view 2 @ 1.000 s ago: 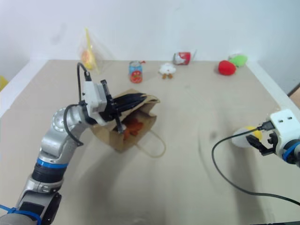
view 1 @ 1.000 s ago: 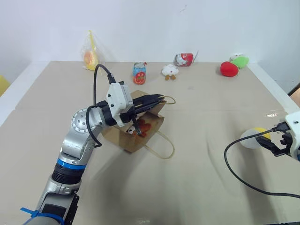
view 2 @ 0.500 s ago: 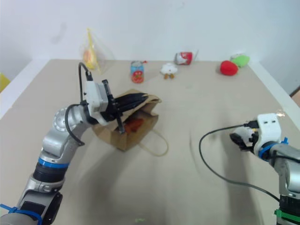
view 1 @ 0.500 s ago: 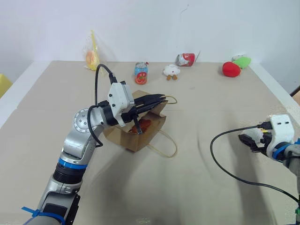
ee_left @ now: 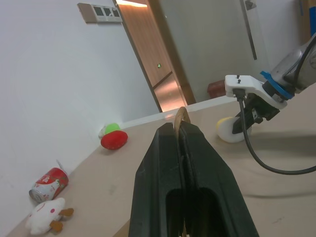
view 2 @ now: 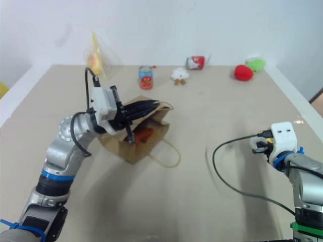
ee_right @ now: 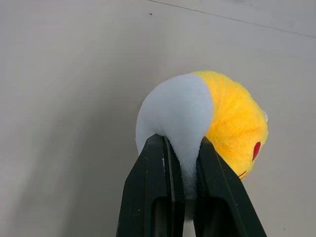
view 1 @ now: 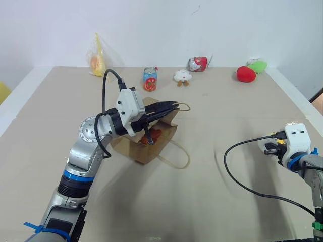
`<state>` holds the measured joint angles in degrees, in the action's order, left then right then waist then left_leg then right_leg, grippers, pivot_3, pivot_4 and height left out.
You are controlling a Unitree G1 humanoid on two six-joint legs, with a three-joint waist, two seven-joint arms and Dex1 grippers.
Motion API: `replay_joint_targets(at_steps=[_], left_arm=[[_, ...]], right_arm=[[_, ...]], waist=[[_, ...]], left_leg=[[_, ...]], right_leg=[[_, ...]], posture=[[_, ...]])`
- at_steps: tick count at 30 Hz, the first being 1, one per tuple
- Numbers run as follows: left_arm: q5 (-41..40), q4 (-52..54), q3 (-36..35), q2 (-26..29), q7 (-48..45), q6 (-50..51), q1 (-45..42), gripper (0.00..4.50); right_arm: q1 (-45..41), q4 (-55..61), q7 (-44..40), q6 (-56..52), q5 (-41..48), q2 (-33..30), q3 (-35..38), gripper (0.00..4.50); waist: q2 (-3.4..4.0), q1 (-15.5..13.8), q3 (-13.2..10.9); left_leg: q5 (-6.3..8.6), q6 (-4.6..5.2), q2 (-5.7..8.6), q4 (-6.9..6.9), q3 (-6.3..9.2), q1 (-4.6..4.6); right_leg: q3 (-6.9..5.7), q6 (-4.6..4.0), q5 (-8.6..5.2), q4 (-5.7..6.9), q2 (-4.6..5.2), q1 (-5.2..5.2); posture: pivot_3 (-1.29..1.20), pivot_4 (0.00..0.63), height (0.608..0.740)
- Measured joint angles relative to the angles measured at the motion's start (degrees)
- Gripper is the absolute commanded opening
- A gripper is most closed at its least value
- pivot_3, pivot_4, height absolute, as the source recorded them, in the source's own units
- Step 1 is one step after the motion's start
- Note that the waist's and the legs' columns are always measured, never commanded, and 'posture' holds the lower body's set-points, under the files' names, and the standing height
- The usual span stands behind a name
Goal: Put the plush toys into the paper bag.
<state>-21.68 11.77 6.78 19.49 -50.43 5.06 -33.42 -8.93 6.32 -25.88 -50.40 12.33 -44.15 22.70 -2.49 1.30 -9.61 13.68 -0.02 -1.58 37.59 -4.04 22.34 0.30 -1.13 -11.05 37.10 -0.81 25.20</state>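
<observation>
Since 1 second ago the right gripper (ee_right: 183,163) has moved in over the white-and-yellow egg plush (ee_right: 207,123) and its 2 fingers have clamped onto the white end. The plush sits on the table (view 1: 227,121) near the right edge. The left gripper (view 1: 169,107), arm bent and pointing right, stays pressed together on the rim and cord handle of the paper bag (view 1: 151,143), holding its mouth up at centre-left; something orange-brown lies inside. Bare tabletop lies between bag and plush.
</observation>
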Motion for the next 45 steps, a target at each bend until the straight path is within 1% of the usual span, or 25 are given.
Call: replay_joint_targets(at_steps=[3,5,7,8,9,12,13,15,16,18,21,25,31,36,41,44,45], left_arm=[[0.00,-0.07,-0.01,0.01,0.05,0.00,-0.04,0.00],[0.00,-0.23,-0.04,0.03,0.08,0.00,-0.07,0.00],[-0.01,-0.60,-0.05,0.02,0.12,0.06,-0.21,0.00],[-0.03,-0.91,-0.06,0.02,0.18,0.24,-0.52,0.00],[-0.04,-1.08,-0.12,0.03,0.23,0.34,-0.67,0.00],[-0.22,-1.81,-0.79,0.06,0.54,0.51,-1.17,0.00],[-0.23,-1.86,-0.83,0.05,0.55,0.53,-1.19,0.00],[-0.36,-2.48,-1.21,0.03,0.99,1.25,-1.46,0.00],[-0.51,-2.82,-1.55,0.01,1.22,1.52,-1.58,0.00],[-0.89,-3.46,-2.31,-0.20,1.76,1.69,-2.39,0.00],[-0.98,-3.61,-2.56,-0.38,2.28,1.74,-2.86,0.00],[-1.00,-3.80,-2.62,-0.49,2.66,2.60,-2.89,0.00],[-0.98,-3.78,-2.83,-0.31,2.93,2.93,-2.90,0.00],[-0.97,-3.75,-2.86,-0.16,2.96,2.98,-2.91,0.00],[-0.96,-3.60,-2.89,0.04,3.05,3.42,-2.96,0.00],[-0.96,-3.15,-2.86,0.02,3.53,3.69,-3.01,0.00],[-0.97,-2.69,-2.86,0.03,3.78,3.74,-3.02,0.00]], right_arm=[[-0.04,0.29,-1.21,0.70,0.06,-0.77,-0.38,0.05],[-0.12,3.16,-5.15,0.28,3.08,-2.26,-0.39,0.05],[-0.71,7.80,-10.02,-1.13,7.28,-4.70,-0.31,0.05],[-1.43,13.85,-15.77,-3.59,13.14,-8.45,-0.15,0.05],[-1.72,15.93,-17.80,-4.29,15.10,-9.63,-0.14,0.05],[-4.27,23.52,-24.18,-9.09,25.16,-12.71,-0.52,0.05],[-4.50,23.86,-24.43,-9.34,25.67,-12.71,-0.63,0.05],[-6.74,27.03,-25.92,-11.52,31.29,-12.30,-3.31,0.05],[-8.06,28.07,-25.99,-11.98,33.17,-11.30,-5.06,0.05],[-11.22,29.21,-24.28,-12.02,35.04,-7.38,-9.70,0.05],[-14.25,29.04,-21.87,-11.41,34.80,-3.73,-14.67,0.05],[-20.02,25.77,-18.24,-7.73,29.86,2.71,-24.30,0.05],[-22.01,19.84,-16.40,-1.65,22.02,6.94,-32.05,0.05],[-24.01,14.85,-16.26,2.31,16.85,9.52,-35.64,0.05],[-26.10,10.92,-16.30,4.50,14.08,13.36,-37.41,0.05],[-28.62,6.98,-15.74,6.25,11.84,17.84,-39.27,0.05],[-29.79,4.83,-15.18,7.70,10.39,19.83,-40.90,0.05]], waist=[[0.00,0.00,0.00],[0.05,0.06,-0.02],[0.11,0.09,-0.04],[0.11,0.06,-0.04],[0.10,0.03,-0.04],[0.04,-0.02,-0.06],[0.04,-0.02,-0.07],[0.00,-0.04,-0.09],[0.00,-0.02,-0.09],[-0.04,-0.04,-0.10],[-0.03,-0.06,-0.10],[-0.04,-0.02,-0.10],[-0.04,-0.12,-0.10],[-0.04,-0.08,-0.10],[-0.04,-0.01,-0.10],[-0.04,0.09,-0.10],[-0.04,0.03,-0.10]], left_leg=[[0.00,0.00,0.01,0.00,-0.07,-0.01],[0.00,0.00,0.00,-0.01,-0.14,-0.01],[0.00,0.00,-0.03,-0.05,-0.16,-0.02],[0.00,0.00,-0.07,-0.07,-0.12,-0.02],[0.00,0.00,-0.08,-0.08,-0.01,-0.02],[0.00,0.00,-0.11,-0.07,0.11,0.01],[0.00,0.00,-0.10,-0.07,0.10,0.01],[0.00,0.00,-0.07,-0.04,0.11,0.02],[0.00,0.00,-0.06,-0.03,0.09,0.02],[0.00,0.00,-0.05,0.01,0.10,0.07],[0.00,0.00,-0.02,0.02,0.09,0.09],[0.00,0.00,-0.04,0.02,0.10,0.14],[0.01,0.01,0.00,0.01,0.07,0.19],[0.01,0.01,-0.03,0.02,0.09,0.17],[0.01,0.00,-0.08,0.02,0.09,0.17],[0.00,0.00,-0.08,0.02,0.07,0.14],[0.00,0.00,-0.09,0.02,0.09,0.15]], right_leg=[[0.06,0.02,0.01,0.00,0.00,0.02],[0.12,0.02,0.02,0.01,-0.02,0.06],[0.17,0.02,0.02,0.01,-0.06,0.08],[0.14,0.02,0.01,0.01,-0.12,0.08],[0.06,0.02,0.01,-0.01,-0.14,0.05],[-0.07,0.00,0.00,-0.05,-0.14,0.03],[-0.07,0.00,0.00,-0.05,-0.14,0.03],[-0.08,0.01,0.00,-0.05,-0.09,0.02],[-0.07,0.01,0.00,-0.05,-0.07,0.02],[-0.07,0.02,0.01,-0.05,-0.06,0.03],[-0.07,0.02,0.01,-0.05,-0.02,0.05],[-0.07,0.02,0.01,-0.05,-0.03,0.09],[-0.08,0.01,0.01,-0.06,0.05,0.10],[-0.09,0.01,0.01,-0.05,0.01,0.10],[-0.10,0.00,0.02,-0.03,-0.03,0.12],[-0.07,-0.03,0.03,-0.01,-0.03,0.11],[-0.10,-0.03,0.03,0.00,-0.03,0.12]], posture=[[0.00,0.150,0.740],[0.00,0.150,0.740],[0.00,0.150,0.740],[0.00,0.150,0.740],[0.00,0.150,0.740],[0.00,0.150,0.740],[0.00,0.150,0.740],[0.00,0.150,0.740],[0.00,0.150,0.740],[0.00,0.150,0.740],[0.00,0.150,0.740],[0.00,0.150,0.740],[0.00,0.150,0.740],[0.00,0.150,0.740],[0.00,0.150,0.740],[0.00,0.150,0.740],[0.00,0.150,0.740]])
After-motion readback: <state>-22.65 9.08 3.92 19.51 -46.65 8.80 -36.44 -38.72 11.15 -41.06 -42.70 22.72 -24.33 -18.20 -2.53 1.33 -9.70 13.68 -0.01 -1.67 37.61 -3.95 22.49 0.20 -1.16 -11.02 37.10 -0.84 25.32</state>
